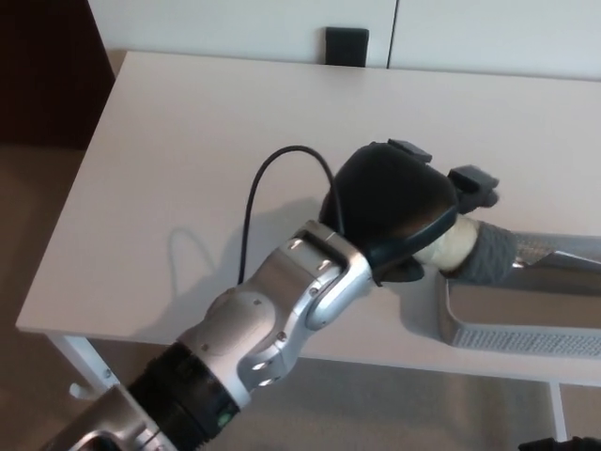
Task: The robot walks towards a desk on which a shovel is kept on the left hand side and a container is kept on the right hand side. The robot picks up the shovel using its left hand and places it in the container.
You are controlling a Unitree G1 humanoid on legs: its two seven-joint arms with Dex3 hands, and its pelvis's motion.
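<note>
The robot's left arm reaches in from the near left across the white rectangular counter (188, 160), its silver jointed forearm (282, 310) ending in the black left hand (394, 211). The hand is wrapped around the handle end of the shovel (488, 252): a cream-coloured part of the handle shows just under the palm, and the grey textured grip sticks out to the right of it, with the two fingers (472, 178) curled over the top. The shovel's metal shank and blade run on to the right, out to the picture's edge.

The shovel lies nearly level, pointing right, over the near-right part of the counter. Its grip sits at the left rim of the grey rectangular container with a ribbed outer wall (507, 334), and its metal part lies across the container's far side. Whether the blade rests on the container or hangs just above it cannot be told from this view.

A thin black cable (268, 178) loops up from the wrist and arcs over the counter's surface, casting a faint shadow to its left. At the counter's far edge a small black rectangular object (346, 46) stands against the white wall panels. A white leg of the counter shows at the near left, above the beige floor (38, 225). Only a dark edge of the right hand shows, at the bottom right corner.
</note>
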